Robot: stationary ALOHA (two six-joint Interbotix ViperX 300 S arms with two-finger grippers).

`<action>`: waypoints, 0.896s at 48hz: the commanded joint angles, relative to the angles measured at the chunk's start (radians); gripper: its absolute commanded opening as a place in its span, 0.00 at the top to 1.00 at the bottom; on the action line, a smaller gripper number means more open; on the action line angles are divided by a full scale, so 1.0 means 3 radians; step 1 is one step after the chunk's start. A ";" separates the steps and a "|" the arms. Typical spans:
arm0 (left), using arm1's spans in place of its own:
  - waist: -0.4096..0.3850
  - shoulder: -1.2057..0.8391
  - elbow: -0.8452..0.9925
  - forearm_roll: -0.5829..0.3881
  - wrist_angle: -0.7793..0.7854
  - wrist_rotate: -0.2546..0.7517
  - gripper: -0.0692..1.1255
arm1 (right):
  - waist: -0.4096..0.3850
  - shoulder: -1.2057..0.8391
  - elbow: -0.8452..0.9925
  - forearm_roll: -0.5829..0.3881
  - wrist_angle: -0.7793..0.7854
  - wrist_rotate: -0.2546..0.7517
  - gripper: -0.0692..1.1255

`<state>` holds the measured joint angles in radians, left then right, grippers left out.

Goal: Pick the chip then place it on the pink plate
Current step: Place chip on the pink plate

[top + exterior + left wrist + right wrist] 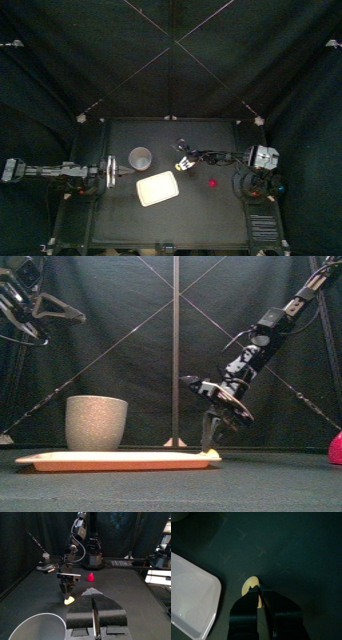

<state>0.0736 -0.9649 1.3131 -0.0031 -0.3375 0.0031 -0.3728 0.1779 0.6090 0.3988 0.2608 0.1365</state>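
**Top view.** The right tool [186, 158] was recorded past the middle of the table [201, 135], just behind the pink tray [158, 187] and on its right-arm side. The tray's long axis ran diagonally. A grey speckled cup [140, 157] stood behind the tray. The left tool [102, 172] rested at the left edge, the farther of the two. A small red toy [214, 183] lay apart, front right.

**Front view.** The right tool was noted low at the tray's right end. The chip [250, 586] was made out here, under its tips.

**Left wrist view.** The left tool's jaws were seen pressed together and empty. The yellow chip was seen pinched beneath the right tool's tips.

**Right wrist view.** The jaws were clamped on the chip's edge, and the tray lay near but apart. A short carry toward the left-arm side and the front was judged to be needed.

**Writing.** No brand, label or writing was legible.
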 commanded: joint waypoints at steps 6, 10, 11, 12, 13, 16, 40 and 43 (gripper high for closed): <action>0.0020 0.0015 -0.0036 0.0000 -0.0031 0.0000 0.91 | 0.0087 -0.0159 -0.0046 -0.0010 0.0031 -0.0005 0.59; 0.0020 0.0015 -0.0036 0.0000 -0.0026 0.0000 0.91 | 0.0169 -0.0261 -0.0087 -0.0010 0.0046 0.0015 0.59; 0.0026 0.0015 -0.0031 0.0000 -0.0026 0.0000 0.91 | 0.0189 -0.0281 -0.0102 -0.0010 0.0051 0.0015 0.59; 0.0026 0.0015 -0.0036 0.0000 -0.0031 0.0000 0.91 | 0.0215 -0.0312 -0.0123 -0.0010 0.0056 0.0015 0.59; 0.0020 0.0015 -0.0036 -0.0005 -0.0026 0.0000 0.91 | 0.0251 -0.0332 -0.0138 -0.0010 0.0066 0.0010 0.59; 0.0020 0.0015 -0.0036 -0.0010 -0.0026 0.0000 0.91 | 0.0358 -0.0404 -0.0205 -0.0010 0.0077 0.0020 0.59; 0.0020 0.0015 -0.0026 -0.0010 -0.0026 -0.0010 0.91 | 0.1069 0.0337 -0.1038 -0.0015 -0.0159 0.0000 0.59; 0.0020 0.0015 -0.0026 -0.0015 -0.0026 -0.0010 0.91 | 0.1069 0.0440 -0.1135 -0.0051 -0.0153 -0.0005 0.58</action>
<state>0.0782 -0.9649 1.3192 -0.0061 -0.3375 0.0015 -0.0476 0.3099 0.3206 0.3927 0.2209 0.1381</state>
